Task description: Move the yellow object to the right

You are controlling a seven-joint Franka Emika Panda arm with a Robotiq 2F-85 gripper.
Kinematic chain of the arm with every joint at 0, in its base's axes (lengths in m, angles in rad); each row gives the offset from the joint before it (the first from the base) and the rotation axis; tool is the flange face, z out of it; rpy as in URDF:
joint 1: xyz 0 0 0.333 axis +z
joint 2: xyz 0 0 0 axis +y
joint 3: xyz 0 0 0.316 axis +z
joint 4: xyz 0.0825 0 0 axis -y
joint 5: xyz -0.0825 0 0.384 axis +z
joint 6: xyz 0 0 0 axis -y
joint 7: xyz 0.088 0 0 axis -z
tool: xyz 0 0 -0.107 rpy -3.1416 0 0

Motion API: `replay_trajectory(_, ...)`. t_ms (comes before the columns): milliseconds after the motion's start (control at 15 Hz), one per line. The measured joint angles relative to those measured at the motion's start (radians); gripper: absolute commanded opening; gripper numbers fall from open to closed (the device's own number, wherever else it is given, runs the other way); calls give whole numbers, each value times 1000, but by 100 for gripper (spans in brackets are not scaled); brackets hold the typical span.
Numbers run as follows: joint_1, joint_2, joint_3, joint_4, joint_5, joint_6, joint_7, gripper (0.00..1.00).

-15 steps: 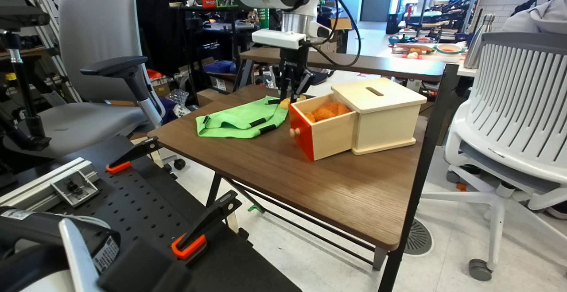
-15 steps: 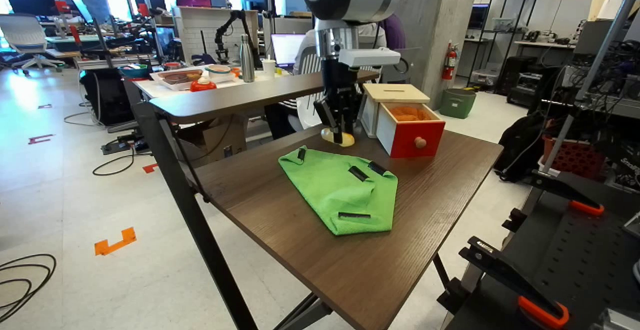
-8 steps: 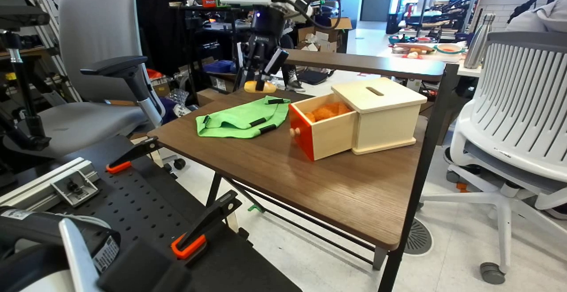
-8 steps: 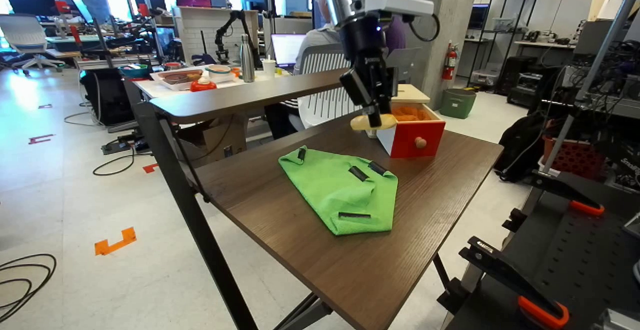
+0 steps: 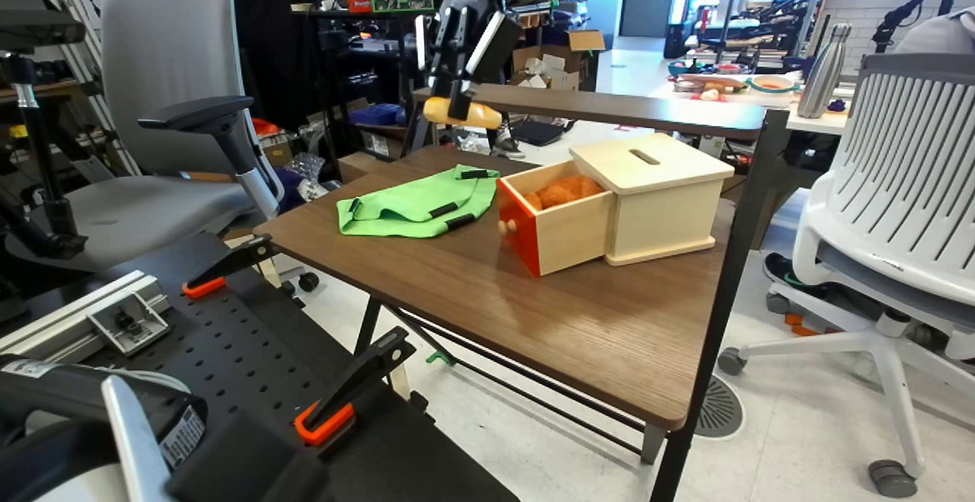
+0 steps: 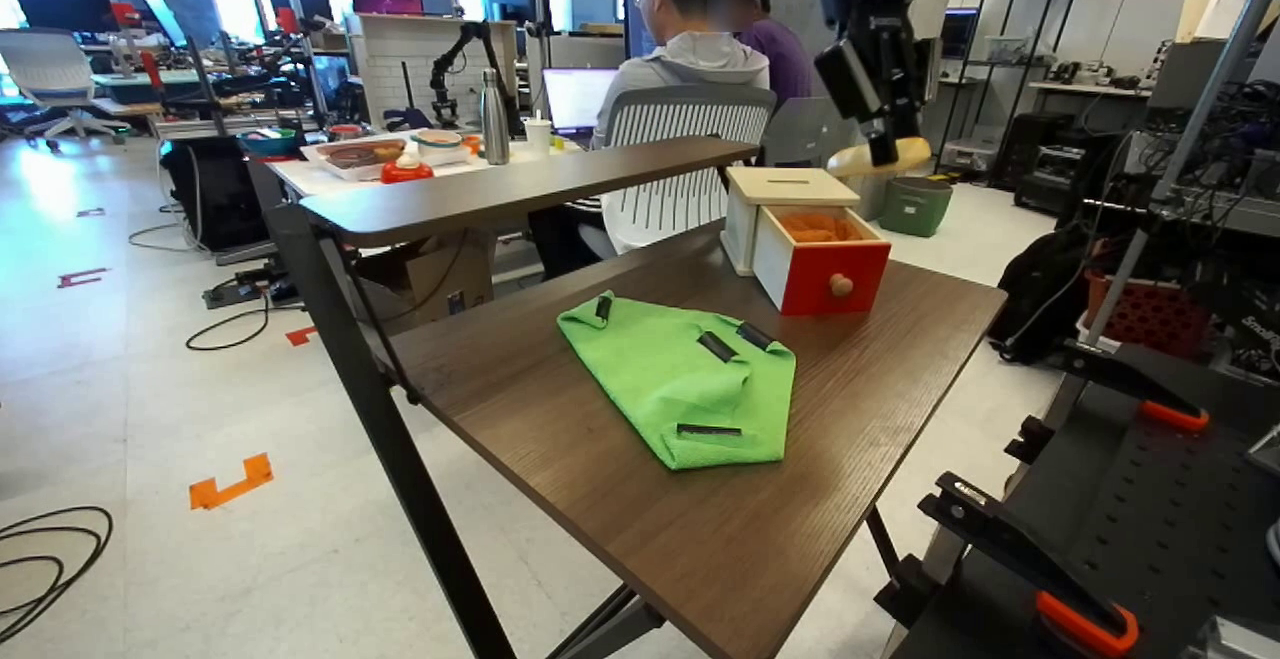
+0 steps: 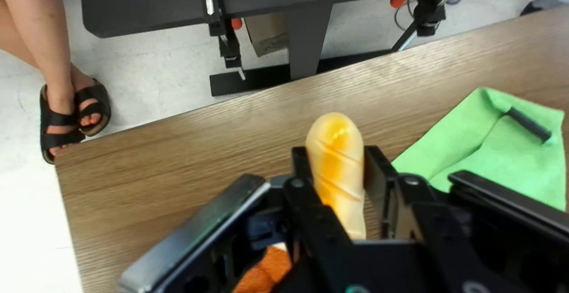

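The yellow object point(image 5: 484, 116) is a small elongated, bread-like lump with slanting grooves. My gripper point(image 5: 457, 103) is shut on it and holds it in the air, well above the table. In an exterior view the yellow object point(image 6: 852, 161) appears above and right of the wooden box, with the gripper point(image 6: 882, 147) pointing down. In the wrist view the yellow object point(image 7: 335, 155) stands lengthwise between the two fingers, which grip its sides; its lower end is partly hidden by the gripper.
A pale wooden box point(image 5: 655, 212) with its red-fronted drawer point(image 6: 835, 277) pulled out stands on the brown table point(image 5: 609, 334). Orange fuzzy stuff point(image 5: 564, 191) lies in the drawer. A green cloth point(image 6: 690, 379) lies beside it. A raised shelf point(image 5: 624, 112) runs along one table edge.
A second ago the gripper was down at the yellow object on the table. It has lifted the object off and carried it up, rightward past the box in an exterior view.
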Motion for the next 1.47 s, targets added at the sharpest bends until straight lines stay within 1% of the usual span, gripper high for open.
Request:
replay_trajectory(133,-49,-16,-30,-7,6,44,2,9)
replay_trajectory(400,-152,-1,-78,15,16,110,2,9)
replay_trajectory(600,-198,38,-98,29,18,163,10,9)
replay_trajectory(867,-224,120,-111,38,25,263,51,9)
replay_trajectory(1067,-227,196,-110,47,30,327,74,9)
replay_trajectory(1467,-228,331,-109,126,65,325,88,9)
